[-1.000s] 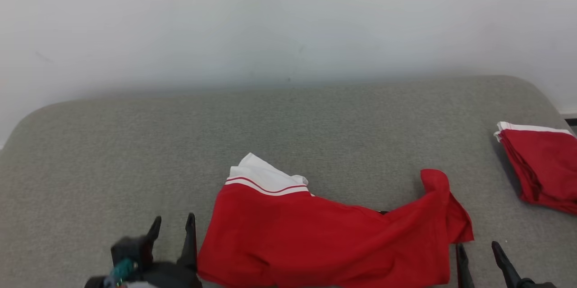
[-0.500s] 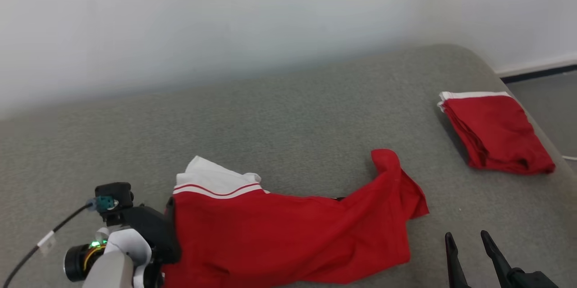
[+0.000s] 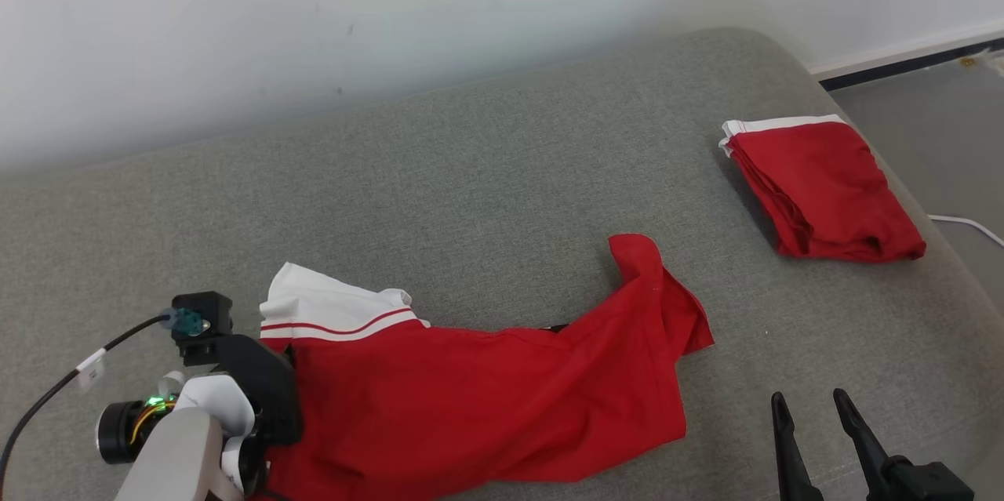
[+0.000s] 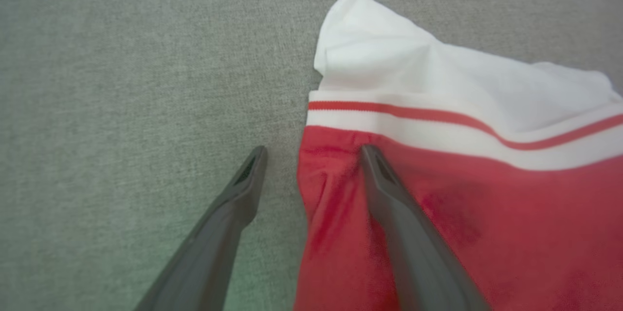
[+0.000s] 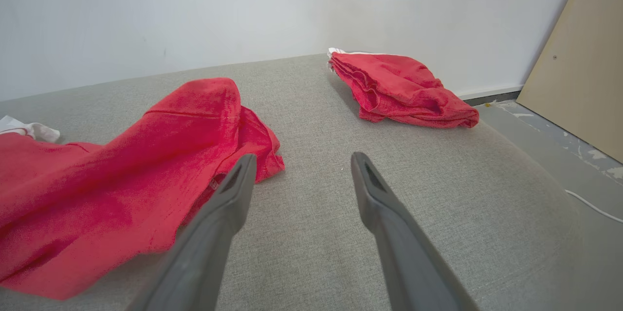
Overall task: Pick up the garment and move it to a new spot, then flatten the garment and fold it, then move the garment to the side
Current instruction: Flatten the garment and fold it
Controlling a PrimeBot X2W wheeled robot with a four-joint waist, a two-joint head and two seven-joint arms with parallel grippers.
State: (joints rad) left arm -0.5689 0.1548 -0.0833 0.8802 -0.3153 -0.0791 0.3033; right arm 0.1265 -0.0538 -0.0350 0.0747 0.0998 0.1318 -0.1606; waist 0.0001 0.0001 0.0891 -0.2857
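- Red garment (image 3: 486, 399), with a white band carrying one red stripe at its left end, lies crumpled and stretched along the near edge of the grey upholstered surface (image 3: 486, 172); its right end rises in a peaked fold
- Left gripper (image 4: 312, 149): jaws wide apart, astride the garment's left edge just below the white band. One finger lies over bare grey fabric and the other over red cloth. Nothing is clamped, and whether the fingers touch the cloth cannot be told
- Right gripper (image 3: 808, 397): jaws wide apart and empty, above bare upholstery near the garment's right end, apart from the cloth
- Second red garment (image 3: 823, 187), folded, with white trim at its far edge, lies near the surface's right border, well apart from the first
- Pale wall (image 3: 314, 15) stands behind the surface
- Grey floor (image 3: 941, 109) shows at the right, with a white cable (image 3: 969, 225) on it
- Beige panel (image 5: 579, 58) stands at the far right of the right wrist view
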